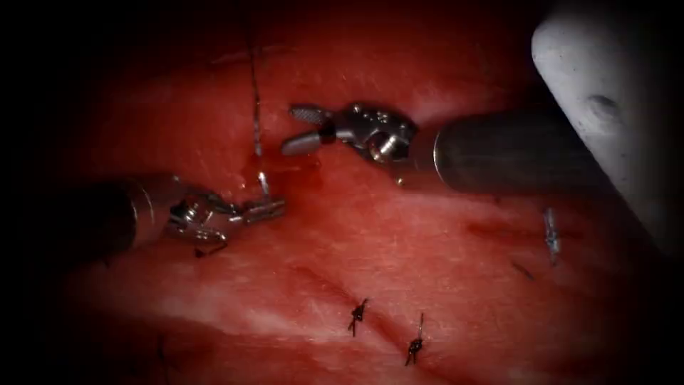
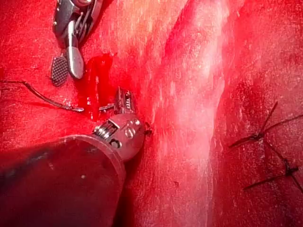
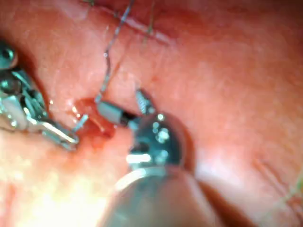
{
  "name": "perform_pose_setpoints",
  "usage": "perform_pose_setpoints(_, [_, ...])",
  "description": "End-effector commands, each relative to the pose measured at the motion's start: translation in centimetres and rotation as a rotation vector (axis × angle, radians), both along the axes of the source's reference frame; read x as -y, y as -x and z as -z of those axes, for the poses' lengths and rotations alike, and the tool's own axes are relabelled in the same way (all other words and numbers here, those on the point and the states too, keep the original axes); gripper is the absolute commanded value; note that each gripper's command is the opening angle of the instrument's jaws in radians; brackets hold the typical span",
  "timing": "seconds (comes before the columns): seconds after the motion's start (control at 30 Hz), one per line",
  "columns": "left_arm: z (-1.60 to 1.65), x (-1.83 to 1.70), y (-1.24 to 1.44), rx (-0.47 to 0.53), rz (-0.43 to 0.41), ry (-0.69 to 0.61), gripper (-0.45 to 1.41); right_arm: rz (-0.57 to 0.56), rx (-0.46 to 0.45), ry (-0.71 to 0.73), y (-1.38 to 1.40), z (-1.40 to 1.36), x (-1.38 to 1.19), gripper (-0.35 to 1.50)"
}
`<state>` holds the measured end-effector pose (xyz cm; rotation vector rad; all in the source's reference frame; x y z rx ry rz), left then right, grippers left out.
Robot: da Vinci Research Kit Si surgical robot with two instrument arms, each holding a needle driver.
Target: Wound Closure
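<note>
The left steel needle driver (image 1: pixel 265 209) grips the thin curved steel needle (image 1: pixel 263 182) near its exposed end, the rest buried in the wet red pork tissue (image 1: pixel 399 235). At two o'clock from it, the right steel needle driver (image 1: pixel 303 128) gapes wide, empty, beside the dark thread (image 1: pixel 255 107). A weak grip could let the needle twist and tear the tissue.

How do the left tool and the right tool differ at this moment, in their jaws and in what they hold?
The right tool's gripper is open, its two jaws spread apart and holding nothing; the left tool's gripper is shut on the needle. In the endoscope view the right tool lies higher and enters from the right, while the left tool lies lower and enters from the left. Both point toward the red fluid on the tissue.
</note>
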<state>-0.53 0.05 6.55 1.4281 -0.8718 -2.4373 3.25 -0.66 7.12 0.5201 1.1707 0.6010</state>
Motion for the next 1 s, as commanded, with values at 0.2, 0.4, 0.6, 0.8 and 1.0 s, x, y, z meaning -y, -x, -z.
perform_pose_setpoints(0.2, [0.12, -0.04, 0.04, 0.165, 0.070, -0.311, -0.45, 0.000, -0.004, -0.001, -0.07, -0.06, 0.08, 0.79])
perform_pose_setpoints(0.4, [0.27, -0.13, -0.01, 0.309, 0.144, -0.652, -0.45, 0.000, -0.004, 0.000, -0.07, -0.07, 0.09, 0.77])
perform_pose_setpoints(0.6, [0.47, -0.12, -0.10, 0.412, 0.144, -0.891, -0.45, 0.000, -0.004, 0.001, -0.08, -0.07, 0.10, 0.71])
perform_pose_setpoints(0.8, [0.73, -0.05, -0.12, 0.486, 0.133, -1.100, -0.45, 0.000, -0.004, 0.002, -0.08, -0.08, 0.11, 0.67])
perform_pose_setpoints(1.0, [0.91, -0.03, -0.10, 0.526, 0.113, -1.230, -0.45, 0.001, -0.004, 0.002, -0.07, -0.08, 0.12, 0.62])
